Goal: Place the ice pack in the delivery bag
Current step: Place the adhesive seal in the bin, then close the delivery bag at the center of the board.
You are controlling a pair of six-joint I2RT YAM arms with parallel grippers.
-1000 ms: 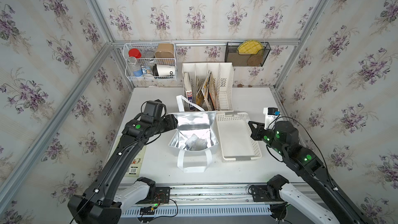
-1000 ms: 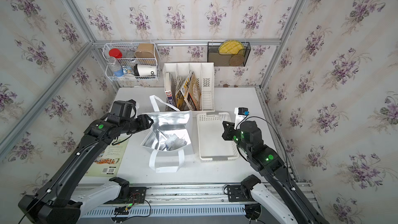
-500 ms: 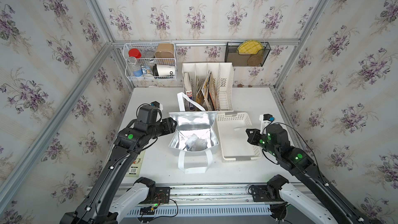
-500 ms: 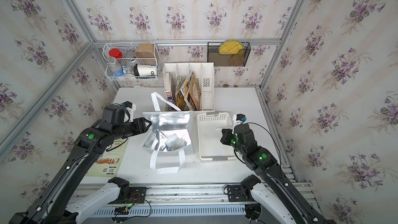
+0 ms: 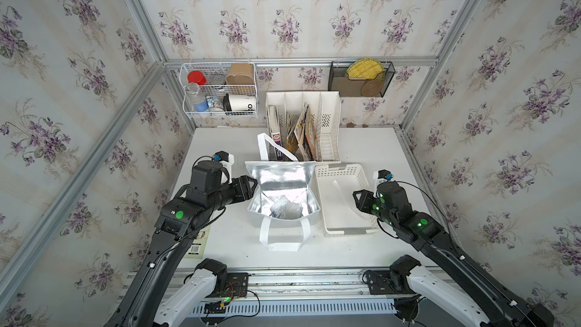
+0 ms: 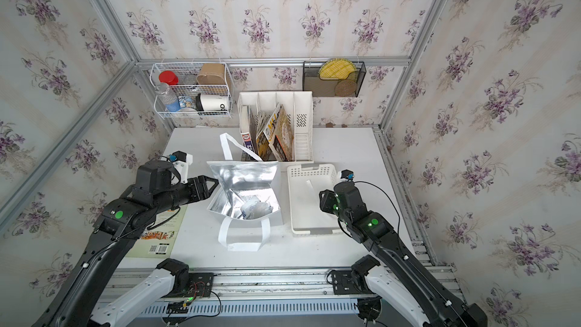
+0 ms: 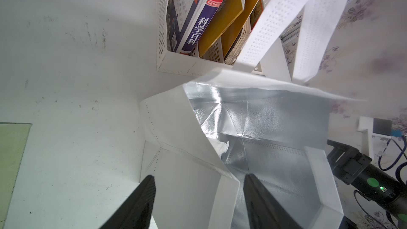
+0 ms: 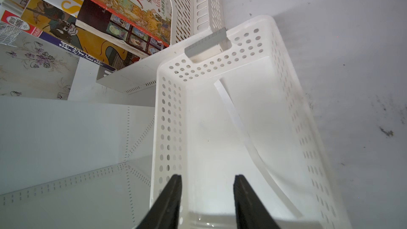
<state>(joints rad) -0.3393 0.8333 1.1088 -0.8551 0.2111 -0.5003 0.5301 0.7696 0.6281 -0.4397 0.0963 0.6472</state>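
The white delivery bag (image 5: 279, 174) stands open in the middle of the table, its silver foil lining showing in both top views. The ice pack (image 5: 286, 210), a crumpled white pouch, lies on the bag's floor (image 6: 255, 207) and peeks past the bag's wall in the left wrist view (image 7: 220, 148). My left gripper (image 5: 253, 183) is at the bag's left side, open, above the edge of the bag's wall (image 7: 176, 128) with nothing between its jaws (image 7: 199, 176). My right gripper (image 5: 356, 197) hovers open over the white basket, holding nothing (image 8: 207, 176).
The white perforated basket (image 5: 361, 180) sits against the bag's right side and holds only a thin white strip. A white file rack (image 5: 330, 127) with books stands behind the bag. A wire basket (image 5: 220, 89) and a black mesh holder (image 5: 361, 80) hang on the back wall. A booklet (image 6: 157, 240) lies under the left arm.
My right gripper went from shut to open and came down lower over the basket. The left arm drew back toward the front, its gripper staying at the bag's left edge.
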